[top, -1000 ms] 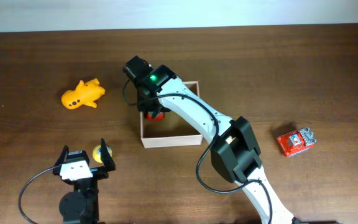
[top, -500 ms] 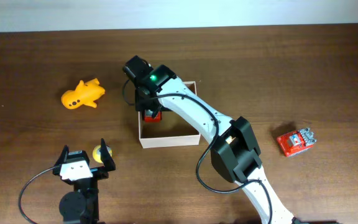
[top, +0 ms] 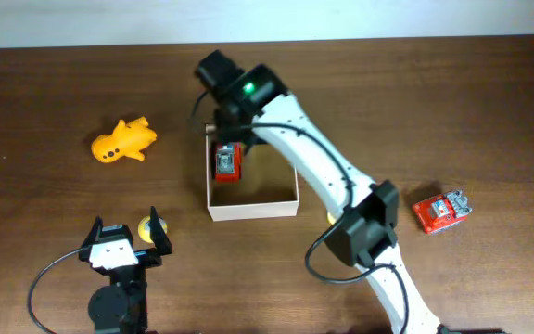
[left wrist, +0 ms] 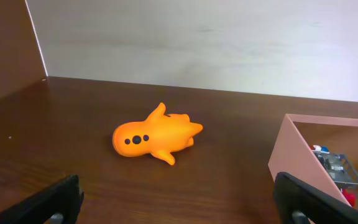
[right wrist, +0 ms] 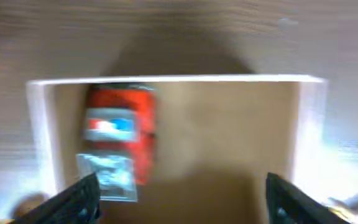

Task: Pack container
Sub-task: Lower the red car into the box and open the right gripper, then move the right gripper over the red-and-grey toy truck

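The right claw [right wrist: 182, 198] is open: in its blurred wrist view the two dark fingers [right wrist: 79, 198] sit wide apart at the lower corners, with nothing held between them. It hangs over the far left part of the box [top: 253, 210], whose thin white walls and brown floor fill that view. From above, the claw itself is hidden under its black wrist, which sits over the box's far left corner. The white arm runs from there past the box's right side toward the near edge of the table [top: 489, 111].

Inside the box a red toy [top: 226, 163] lies along the left wall, in the far half, with a blue patch and a grey end showing. The box stands near the middle of the table.

The left claw [top: 126, 226] is open too, fingers spread, over the near left of the table and well apart from the box. A small yellow thing [top: 146, 229] shows at its right finger in the view from above; whether they touch I cannot tell. Its wrist view looks across the wood to an orange toy [left wrist: 157, 137] with three black dots, lying left of the box and apart from it. The same view catches the box's left wall with the red toy behind it.

A second red toy [top: 440, 210] lies on the table well to the right of the box.
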{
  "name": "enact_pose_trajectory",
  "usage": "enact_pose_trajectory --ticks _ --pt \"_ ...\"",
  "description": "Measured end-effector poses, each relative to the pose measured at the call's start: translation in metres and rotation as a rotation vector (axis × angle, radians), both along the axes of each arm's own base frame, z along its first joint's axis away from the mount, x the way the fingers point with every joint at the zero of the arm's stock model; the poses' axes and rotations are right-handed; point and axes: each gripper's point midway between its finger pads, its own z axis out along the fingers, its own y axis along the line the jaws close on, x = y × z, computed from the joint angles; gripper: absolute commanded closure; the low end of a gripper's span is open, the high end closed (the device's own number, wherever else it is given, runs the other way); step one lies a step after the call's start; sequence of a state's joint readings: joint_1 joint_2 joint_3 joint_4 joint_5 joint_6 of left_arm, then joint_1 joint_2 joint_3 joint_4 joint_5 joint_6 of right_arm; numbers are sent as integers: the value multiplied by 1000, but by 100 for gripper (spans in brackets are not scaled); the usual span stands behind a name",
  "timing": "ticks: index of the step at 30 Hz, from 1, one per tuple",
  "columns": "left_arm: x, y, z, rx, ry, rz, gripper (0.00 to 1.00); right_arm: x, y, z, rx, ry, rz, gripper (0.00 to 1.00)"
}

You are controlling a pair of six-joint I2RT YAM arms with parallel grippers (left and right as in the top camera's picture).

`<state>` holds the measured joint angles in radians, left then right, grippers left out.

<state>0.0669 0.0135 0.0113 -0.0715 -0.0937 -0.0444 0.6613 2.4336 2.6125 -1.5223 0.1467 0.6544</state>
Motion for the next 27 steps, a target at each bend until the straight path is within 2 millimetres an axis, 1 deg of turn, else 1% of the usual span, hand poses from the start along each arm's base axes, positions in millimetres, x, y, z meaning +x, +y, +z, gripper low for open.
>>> enact_pose_trajectory --ticks 2,3,4,6,11,13,16,18,20,22,25,26,27 --pt "0 0 0 0 0 0 1 0 -27 7 -47 26 -38 17" --pt "0 0 0 0 0 0 1 -1 -45 10 -76 45 -63 15" --pt "0 0 0 0 0 0 1 -1 -57 11 -94 60 -76 14" --pt "0 0 0 0 0 0 1 9 -78 15 -99 62 -87 12" --pt "0 0 0 0 0 0 1 27 -119 19 -112 60 -95 11" --pt "0 0 0 0 0 0 1 31 -132 22 -114 57 -97 11" --pt "0 0 0 0 0 0 1 36 -153 36 -112 36 -99 11" --pt "0 0 0 0 0 0 1 38 -169 52 -103 5 -104 10" --pt "0 0 0 0 0 0 1 37 -188 76 -91 -42 -120 10" --pt "0 0 0 0 0 0 1 33 -212 106 -76 -104 -151 10" --pt "0 0 0 0 0 0 1 18 -254 157 -55 -216 -226 10" --pt "0 0 0 0 0 0 1 8 -271 176 -50 -258 -260 10" --pt "0 0 0 0 0 0 1 0 -283 189 -46 -288 -287 10"
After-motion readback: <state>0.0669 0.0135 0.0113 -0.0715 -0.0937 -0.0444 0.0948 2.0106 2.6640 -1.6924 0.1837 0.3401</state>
